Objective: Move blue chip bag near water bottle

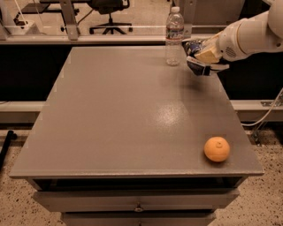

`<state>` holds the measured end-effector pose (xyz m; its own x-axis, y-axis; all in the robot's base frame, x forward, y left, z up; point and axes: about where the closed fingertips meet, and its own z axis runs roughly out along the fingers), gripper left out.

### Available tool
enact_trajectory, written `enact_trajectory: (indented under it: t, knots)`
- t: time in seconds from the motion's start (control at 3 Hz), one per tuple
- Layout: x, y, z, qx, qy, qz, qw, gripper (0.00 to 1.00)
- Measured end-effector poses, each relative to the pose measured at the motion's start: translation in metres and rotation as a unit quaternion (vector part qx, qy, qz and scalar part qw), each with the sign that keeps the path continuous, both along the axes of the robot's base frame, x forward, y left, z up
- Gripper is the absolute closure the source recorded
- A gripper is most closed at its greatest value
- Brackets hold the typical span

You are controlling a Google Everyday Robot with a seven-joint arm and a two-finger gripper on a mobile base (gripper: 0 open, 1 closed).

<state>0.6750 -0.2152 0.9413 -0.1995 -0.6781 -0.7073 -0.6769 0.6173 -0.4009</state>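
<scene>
The water bottle [174, 36] stands upright at the far edge of the grey table [115, 114], clear with a white cap. My gripper [200, 56] comes in from the right on a white arm and is shut on the blue chip bag [197, 59], which it holds a little above the table just right of the bottle. The bag is crumpled, dark navy with white edges, and partly hidden by the fingers. A small gap separates the bag from the bottle.
An orange [216, 149] lies near the table's front right corner. An office chair and a rail stand beyond the far edge. Drawers [137, 205] sit under the table front.
</scene>
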Motion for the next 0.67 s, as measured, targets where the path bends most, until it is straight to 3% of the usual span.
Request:
enact_trajectory:
  t: [0.67]
  knots:
    - [0.0046,-0.0179,-0.0029,0.000,-0.010,-0.015,0.9998,1.00]
